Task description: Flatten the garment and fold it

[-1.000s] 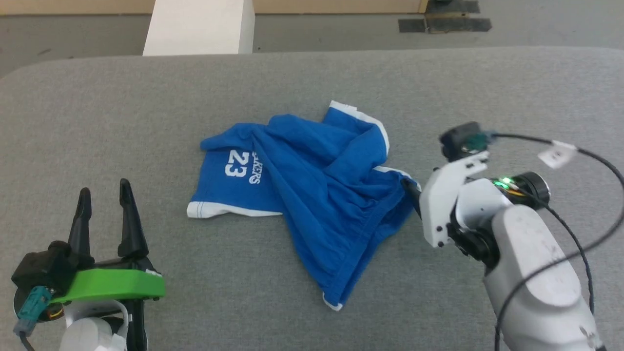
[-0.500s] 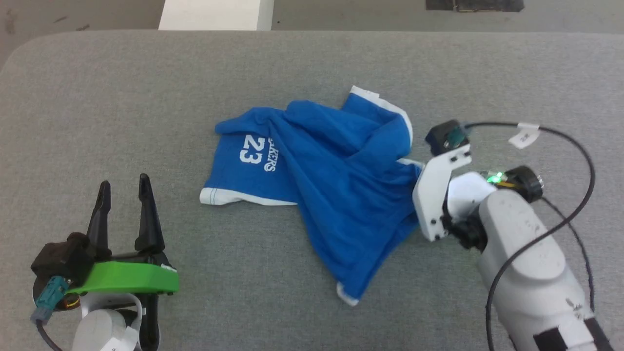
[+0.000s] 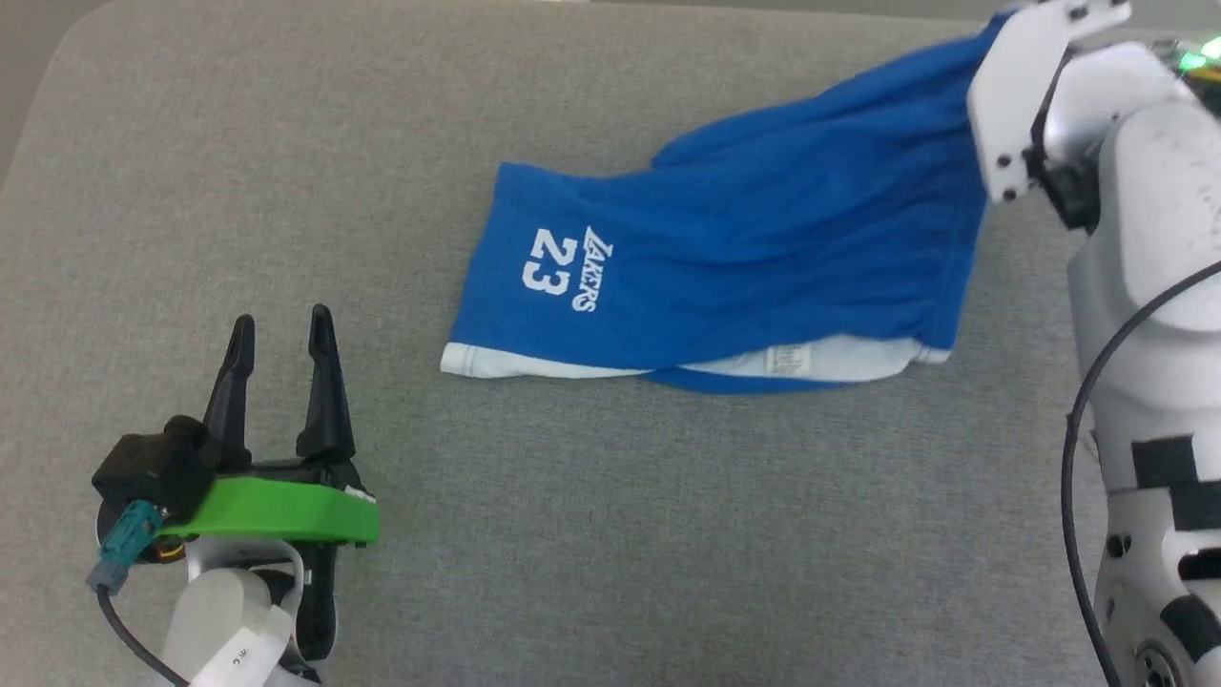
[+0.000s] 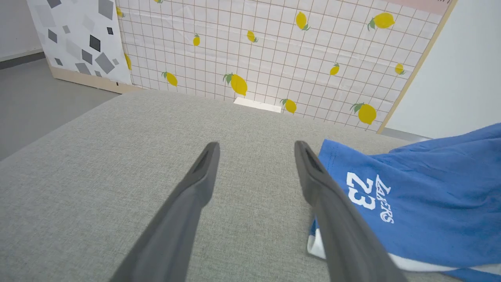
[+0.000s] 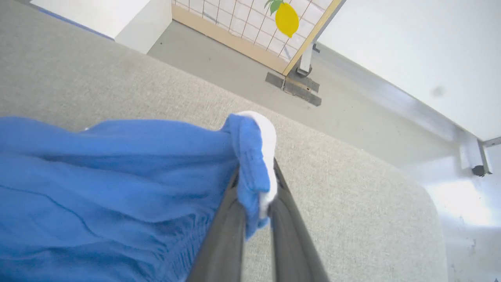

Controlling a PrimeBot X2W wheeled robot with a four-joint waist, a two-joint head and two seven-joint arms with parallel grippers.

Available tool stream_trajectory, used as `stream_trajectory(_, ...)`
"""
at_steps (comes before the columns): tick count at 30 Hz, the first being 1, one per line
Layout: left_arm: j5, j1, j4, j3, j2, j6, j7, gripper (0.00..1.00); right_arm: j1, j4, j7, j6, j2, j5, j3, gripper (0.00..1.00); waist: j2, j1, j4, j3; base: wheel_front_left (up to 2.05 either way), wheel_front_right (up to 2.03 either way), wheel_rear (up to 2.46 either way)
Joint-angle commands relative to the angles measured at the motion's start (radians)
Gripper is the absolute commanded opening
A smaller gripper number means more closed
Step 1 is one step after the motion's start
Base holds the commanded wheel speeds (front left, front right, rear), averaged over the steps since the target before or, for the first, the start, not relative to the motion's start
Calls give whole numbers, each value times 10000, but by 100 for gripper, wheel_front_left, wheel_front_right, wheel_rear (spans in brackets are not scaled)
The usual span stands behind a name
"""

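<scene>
The left pincer [image 3: 281,317] hovers over the near left part of the grey counter [image 3: 591,534], its two dark fingers spread and holding nothing, tips pointing away from the robot. Just to its right lie the blue shorts [image 3: 763,248], well apart from it in the head view. Their long axis runs left to right across the counter and climbs toward the far right corner. The left end lies flat and carries the white "23" print [image 3: 568,272], whose digits lie on their side for the robot. A white band [image 3: 534,363] runs along the near edge, with a small label [image 3: 788,360] on it further right. The left wrist view looks along the open fingers [image 4: 195,188] to the print end of the shorts [image 4: 430,196] and to a lemon-patterned screen [image 4: 274,47] beyond the counter. At the far right, the head view covers the grasp with the white wrist bracket [image 3: 1011,86]. The right wrist view shows it: the right pincer [image 5: 256,188] is pinched on a bunched blue fold with white trim, the cloth [image 5: 98,176] stretching off to that view's left, above the counter.
</scene>
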Motion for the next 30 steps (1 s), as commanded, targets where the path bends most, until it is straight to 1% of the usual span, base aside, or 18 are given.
stream_trajectory(1,-80,-168,15,-30,107,-67,-45,100,-130,107,-237,-15,41,-83,-94,0,0,-1,126,120,0,0,0)
stream_trajectory(2,-87,-178,28,-40,122,-67,-45,100,-180,189,-377,-15,55,-126,-150,20,0,-1,124,105,0,0,0)
stream_trajectory(3,-77,-182,56,-44,135,-67,-45,100,-211,257,-572,-15,75,-163,-273,100,0,-1,102,61,0,0,0)
stream_trajectory(9,37,-57,188,-24,141,-68,-45,100,176,213,-1729,-15,267,92,-1507,100,0,-1,-145,-611,0,0,0)
stream_trajectory(11,115,77,208,42,127,-68,-45,100,500,69,-2309,-15,325,398,-1650,100,0,-1,-284,-908,0,0,0)
stream_trajectory(13,232,233,217,110,106,-68,-45,100,933,-159,-3238,-15,355,997,-1317,100,0,-1,-442,-1229,0,0,0)
stream_trajectory(15,367,399,203,173,79,-67,-45,100,1559,-479,-4170,-15,362,1834,-896,100,0,-1,-612,-1578,0,0,0)
stream_trajectory(16,490,541,198,198,68,-49,-45,100,2074,-748,-4646,-15,364,2444,-664,100,0,-1,-723,-1793,0,0,0)
stream_trajectory(17,540,626,189,232,63,-21,-45,100,2352,-903,-4803,-15,364,2616,-502,100,0,-1,-807,-1875,0,0,0)
stream_trajectory(18,624,760,173,259,46,21,-45,100,2970,-1277,-5056,-15,365,2804,-97,100,0,-1,-906,-2010,0,0,0)
stream_trajectory(19,664,820,179,256,37,27,-45,100,3304,-1474,-5192,-15,366,3060,-34,100,0,-1,-950,-2107,0,0,0)
stream_trajectory(21,772,1040,172,267,8,82,-45,100,4452,-2214,-5491,-15,366,3463,234,100,0,-1,-1134,-2341,0,0,0)
stream_trajectory(25,849,1402,209,265,-45,192,-45,100,6534,-3355,-5650,-15,367,4280,643,100,0,-1,-1419,-2611,0,0,0)
stream_trajectory(30,841,1666,517,177,-84,297,-15,100,8545,-4348,-5868,-15,368,5100,519,100,0,-1,-1676,-2792,0,0,0)
